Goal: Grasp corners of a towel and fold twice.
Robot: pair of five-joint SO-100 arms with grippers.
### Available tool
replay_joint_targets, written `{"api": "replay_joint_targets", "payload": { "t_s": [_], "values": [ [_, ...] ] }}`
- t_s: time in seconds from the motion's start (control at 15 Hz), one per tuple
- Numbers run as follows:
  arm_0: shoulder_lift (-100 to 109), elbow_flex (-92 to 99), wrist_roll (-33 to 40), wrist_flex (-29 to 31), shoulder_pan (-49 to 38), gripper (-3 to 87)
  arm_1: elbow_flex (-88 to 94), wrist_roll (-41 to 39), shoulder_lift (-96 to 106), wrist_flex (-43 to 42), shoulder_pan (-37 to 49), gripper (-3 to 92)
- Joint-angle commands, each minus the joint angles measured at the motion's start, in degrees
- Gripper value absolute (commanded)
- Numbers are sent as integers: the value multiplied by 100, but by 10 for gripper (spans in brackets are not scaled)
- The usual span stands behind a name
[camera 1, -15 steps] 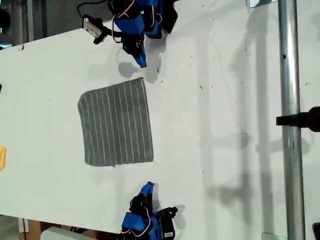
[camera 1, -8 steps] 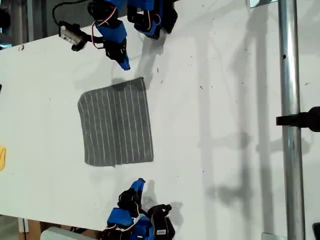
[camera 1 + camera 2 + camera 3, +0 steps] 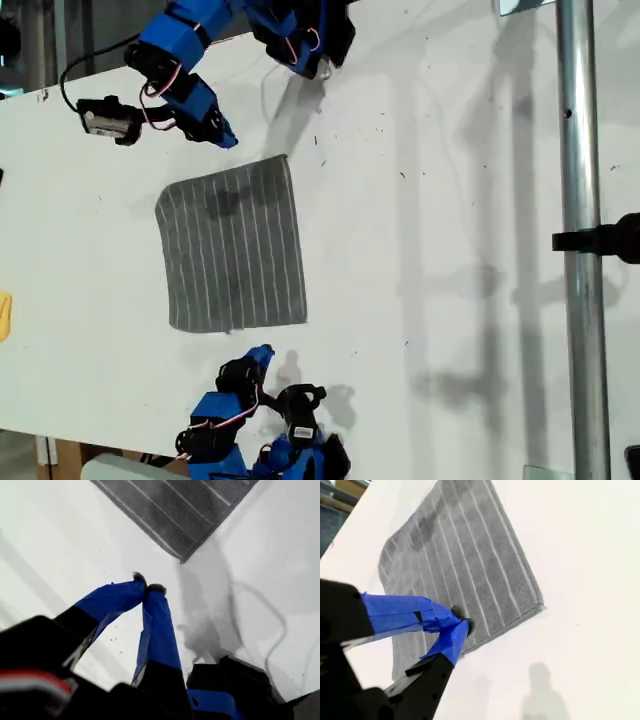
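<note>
The grey striped towel lies flat on the white table. My first gripper is shut and empty. It hovers just beyond the towel's edge, toward the exterior view's top. In the first wrist view its blue tips meet short of one towel corner. My second gripper is also shut on nothing. It sits just off the towel's edge nearest the exterior view's bottom. In the second wrist view its closed tips overlap the towel, with a corner off to one side.
A metal pole with a black clamp runs down the exterior view's right. A yellow object sits at that view's left edge. The first arm's base and cable are close behind its gripper.
Both arms swung toward the exterior view's left. The first gripper moved from beside the towel's corner to along its edge. The second gripper shifted left and slightly closer to the towel. The towel stayed put.
</note>
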Motion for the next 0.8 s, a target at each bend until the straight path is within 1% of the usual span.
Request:
{"api": "replay_joint_targets", "payload": {
  "t_s": [0.0, 0.07, 0.13, 0.2, 0.4, 0.53, 0.73],
  "values": [
    [-88, -466, 44, 229, -97, -29, -563, -325, -88, 88, 149, 21],
    [-123, -501, 18, 299, -70, -29, -615, -343, -88, 141, 185, 160],
    [-123, -510, 18, 299, -53, -29, -668, -413, -88, 202, 193, 270],
    [-141, -510, 18, 299, -35, -29, -677, -562, -88, 255, 211, 310],
    [-272, -571, 18, 316, 18, -29, -70, -1195, -70, 79, 281, 367],
    [-448, -721, 26, 413, 18, -29, 747, -1494, -44, -448, 246, 369],
    [-642, -826, 62, 431, 18, -29, 1661, -1538, -466, -1441, 35, 360]
  ]
}}
